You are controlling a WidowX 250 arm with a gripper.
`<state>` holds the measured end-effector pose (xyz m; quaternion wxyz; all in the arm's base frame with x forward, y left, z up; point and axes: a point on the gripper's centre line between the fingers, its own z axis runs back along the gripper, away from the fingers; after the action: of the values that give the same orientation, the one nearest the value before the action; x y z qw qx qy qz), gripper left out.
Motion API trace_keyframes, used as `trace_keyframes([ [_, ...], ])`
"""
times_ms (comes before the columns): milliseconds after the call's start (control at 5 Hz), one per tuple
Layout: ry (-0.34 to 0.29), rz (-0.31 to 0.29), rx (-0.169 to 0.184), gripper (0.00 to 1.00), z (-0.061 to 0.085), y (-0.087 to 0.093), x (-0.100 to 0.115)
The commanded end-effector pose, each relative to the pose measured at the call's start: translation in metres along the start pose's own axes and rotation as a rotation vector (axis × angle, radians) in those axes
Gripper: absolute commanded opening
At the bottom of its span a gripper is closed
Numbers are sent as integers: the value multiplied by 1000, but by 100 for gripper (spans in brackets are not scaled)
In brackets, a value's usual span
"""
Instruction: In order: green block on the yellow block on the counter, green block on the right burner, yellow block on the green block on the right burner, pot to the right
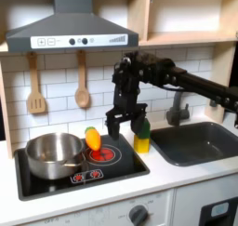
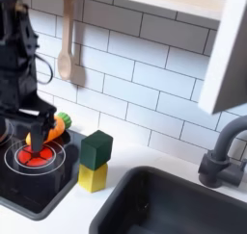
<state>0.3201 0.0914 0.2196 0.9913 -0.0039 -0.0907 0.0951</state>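
Observation:
The green block [image 1: 141, 130] [image 2: 96, 146] sits stacked on the yellow block [image 1: 141, 145] [image 2: 93, 177] on the counter [image 1: 177, 174], between the black hob and the sink. My gripper [image 1: 125, 125] [image 2: 27, 122] hangs open with nothing in it, a little above the right burner [image 1: 106, 155] [image 2: 35, 157]. It is left of the stack in both exterior views and does not touch it. The silver pot [image 1: 52, 154] stands on the hob at the first exterior view's left.
An orange-and-yellow toy [image 1: 93, 139] [image 2: 44, 132] lies at the back edge of the right burner, left of the gripper in the first exterior view. The dark sink [image 1: 197, 141] [image 2: 174, 204] and its faucet [image 2: 228, 156] lie right of the blocks. A spatula and a spoon hang on the tiled wall.

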Motion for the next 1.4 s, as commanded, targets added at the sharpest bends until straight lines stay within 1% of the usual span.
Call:
trace_keyframes([
  [0,2,-11,-49,100,9,-11,2],
  [200,3,-6,-62,100,10,-14,1],
  [400,7,-9,-53,100,7,-15,0],
  [600,-3,-33,-55,100,5,-22,0],
  [800,8,-69,-96,100,-8,-32,-5],
  [1000,23,-90,-108,100,-16,-35,-9],
  [1200,9,-95,-149,100,-12,-41,-8],
])
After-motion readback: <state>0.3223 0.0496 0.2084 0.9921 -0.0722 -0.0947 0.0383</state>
